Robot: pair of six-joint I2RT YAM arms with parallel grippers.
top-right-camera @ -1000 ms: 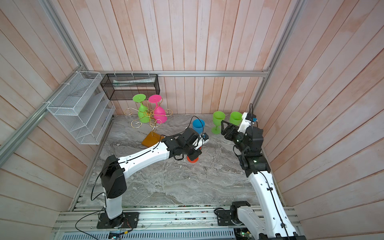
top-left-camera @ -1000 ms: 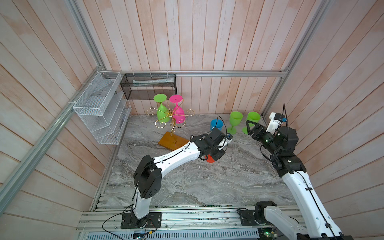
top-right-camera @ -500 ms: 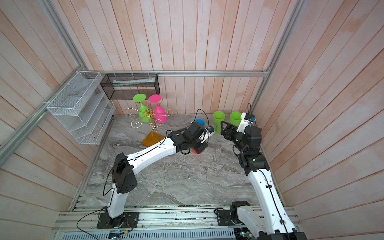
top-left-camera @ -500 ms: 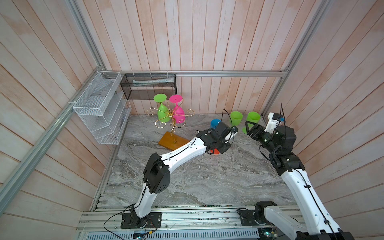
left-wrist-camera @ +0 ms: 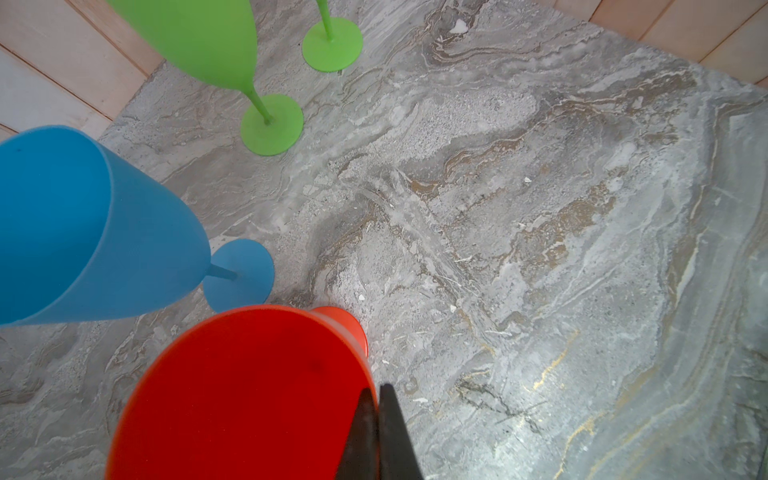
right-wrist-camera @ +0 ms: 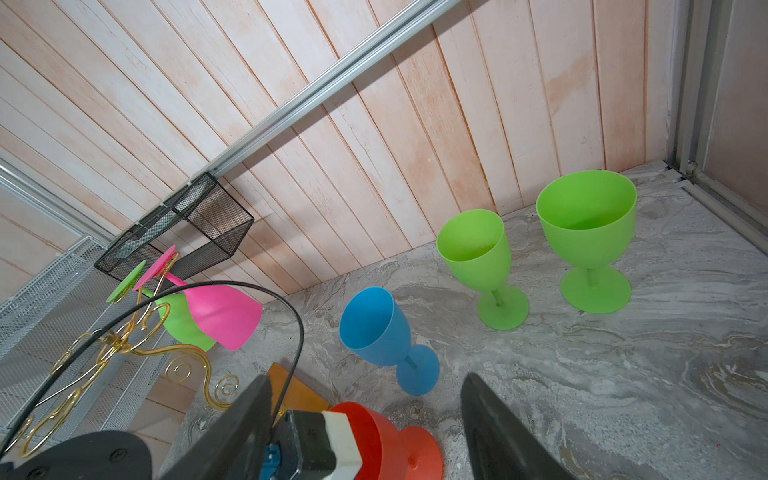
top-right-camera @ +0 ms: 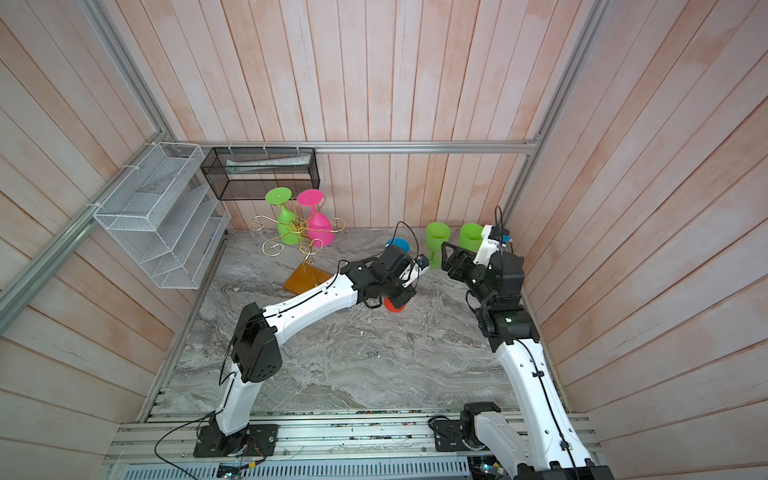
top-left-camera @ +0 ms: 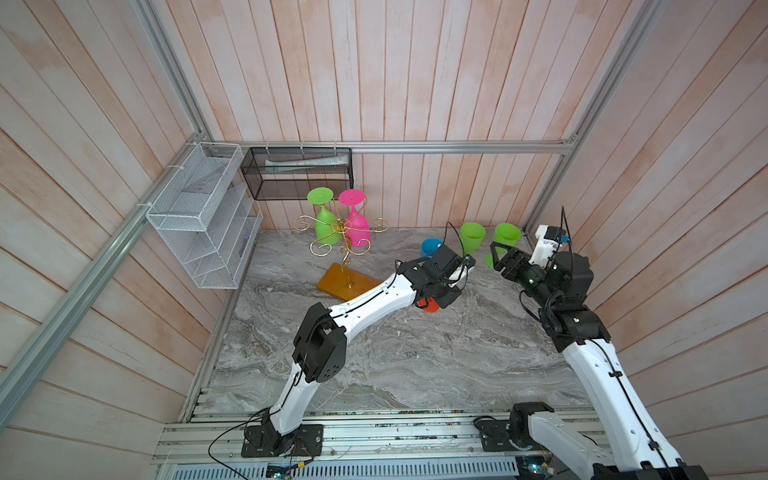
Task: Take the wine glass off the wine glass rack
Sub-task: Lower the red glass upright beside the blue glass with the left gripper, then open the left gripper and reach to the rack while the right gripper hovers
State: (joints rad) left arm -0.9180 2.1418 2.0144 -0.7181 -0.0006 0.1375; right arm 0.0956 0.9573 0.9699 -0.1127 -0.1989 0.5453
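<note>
Carrying the red wine glass (left-wrist-camera: 249, 395) by its rim, jaws clamped together on it, the left tool (left-wrist-camera: 377, 388) has edged right and farther back over the last second, to just beside the blue wine glass (left-wrist-camera: 83, 228). Its foot is low over the marble surface (top-left-camera: 395, 365); I cannot tell if it touches. This glass is already off the wine glass rack (top-left-camera: 332, 284), which stands far left with a pink glass (top-left-camera: 357, 228) and a green glass (top-left-camera: 324, 226) hanging from it. Setting it down probably remains. The right tool (right-wrist-camera: 365, 376) hovers empty, jaws apart.
</note>
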